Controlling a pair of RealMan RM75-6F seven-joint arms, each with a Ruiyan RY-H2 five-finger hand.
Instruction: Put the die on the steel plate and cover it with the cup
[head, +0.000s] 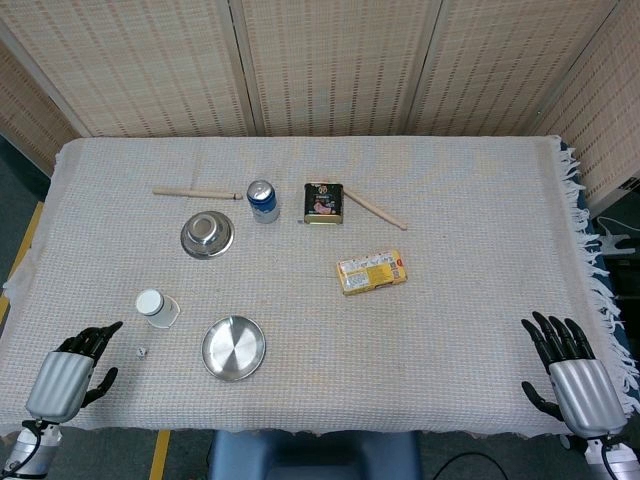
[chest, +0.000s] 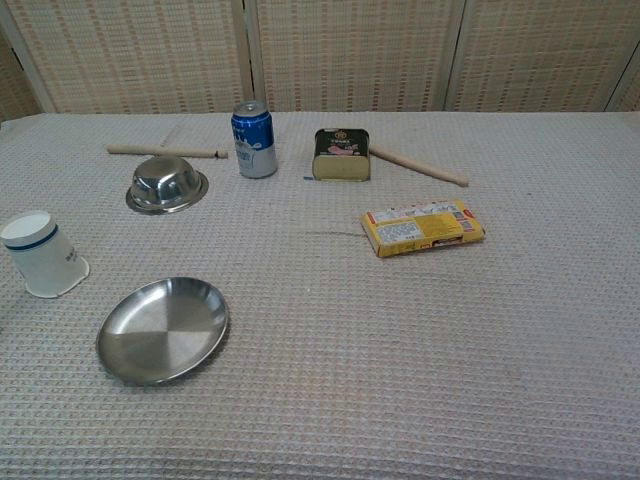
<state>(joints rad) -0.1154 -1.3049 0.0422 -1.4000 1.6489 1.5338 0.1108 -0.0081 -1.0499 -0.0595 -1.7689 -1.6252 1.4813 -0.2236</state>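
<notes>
A small white die lies on the cloth near the front left, seen only in the head view. The steel plate sits bare to its right. A white cup stands upside down behind the die. My left hand hovers over the table's front left corner, fingers apart, a short way left of the die and holding nothing. At the front right corner is my right hand, also spread and empty. Neither hand shows in the chest view.
A steel bowl sits upside down behind the cup. Further back are a blue can, a tin and two wooden sticks. A yellow box lies mid-table.
</notes>
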